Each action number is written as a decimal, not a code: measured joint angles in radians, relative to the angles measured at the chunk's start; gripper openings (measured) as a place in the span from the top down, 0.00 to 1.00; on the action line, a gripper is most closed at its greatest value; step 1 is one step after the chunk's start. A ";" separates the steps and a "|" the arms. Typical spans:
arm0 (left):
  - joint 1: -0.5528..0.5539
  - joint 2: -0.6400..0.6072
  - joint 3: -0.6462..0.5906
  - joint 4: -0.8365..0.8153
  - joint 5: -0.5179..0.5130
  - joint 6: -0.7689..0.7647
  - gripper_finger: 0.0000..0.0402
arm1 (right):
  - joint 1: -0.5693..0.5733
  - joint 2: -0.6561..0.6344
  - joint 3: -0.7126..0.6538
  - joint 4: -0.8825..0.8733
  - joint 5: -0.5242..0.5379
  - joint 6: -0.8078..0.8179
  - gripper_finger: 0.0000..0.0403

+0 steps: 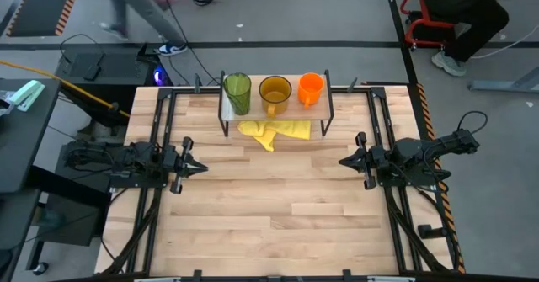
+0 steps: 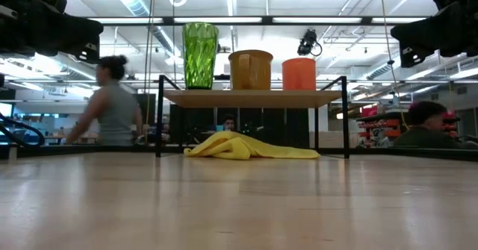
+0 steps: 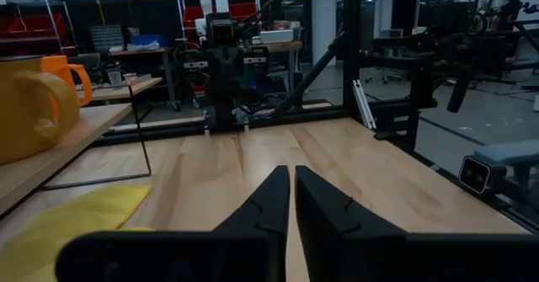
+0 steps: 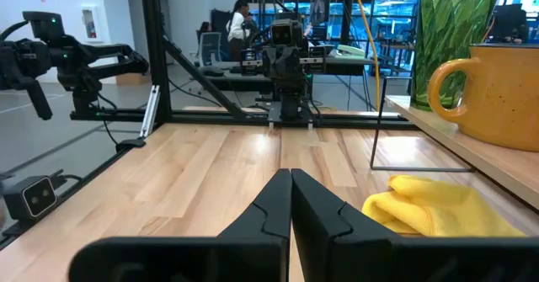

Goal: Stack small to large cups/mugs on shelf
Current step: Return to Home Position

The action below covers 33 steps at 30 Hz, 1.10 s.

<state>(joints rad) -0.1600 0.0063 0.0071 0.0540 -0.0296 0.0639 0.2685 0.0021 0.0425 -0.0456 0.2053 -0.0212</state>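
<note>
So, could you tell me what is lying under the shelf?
A crumpled yellow cloth lies on the table under the shelf. Nothing else shows there; the table right behind the cloth is hidden.

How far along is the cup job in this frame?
Placing looks done: the green tumbler, amber mug and orange mug stand in a row on the shelf, tallest to smallest. Nothing is in hand: the left gripper and right gripper are shut and empty, at opposite sides of the table. Left, at most: parking them.

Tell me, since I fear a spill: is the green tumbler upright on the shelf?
Upright. The green tumbler stands base down on the shelf, mouth up; the high view looks into its rim.
</note>
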 joint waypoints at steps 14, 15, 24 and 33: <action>0.000 0.000 0.000 0.002 0.000 0.000 0.94 | 0.000 0.000 0.000 0.000 0.000 0.000 0.96; 0.000 0.000 0.000 0.002 0.000 0.000 0.94 | 0.000 0.000 0.000 0.000 0.000 0.000 0.96; 0.000 0.000 0.000 0.002 0.000 0.000 0.92 | 0.000 0.000 0.000 0.000 0.000 0.000 0.96; 0.000 0.000 0.000 0.002 0.000 0.000 0.93 | 0.000 0.000 0.000 0.000 0.000 0.000 0.96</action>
<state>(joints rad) -0.1600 0.0063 0.0067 0.0559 -0.0292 0.0639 0.2687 0.0021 0.0425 -0.0456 0.2054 -0.0208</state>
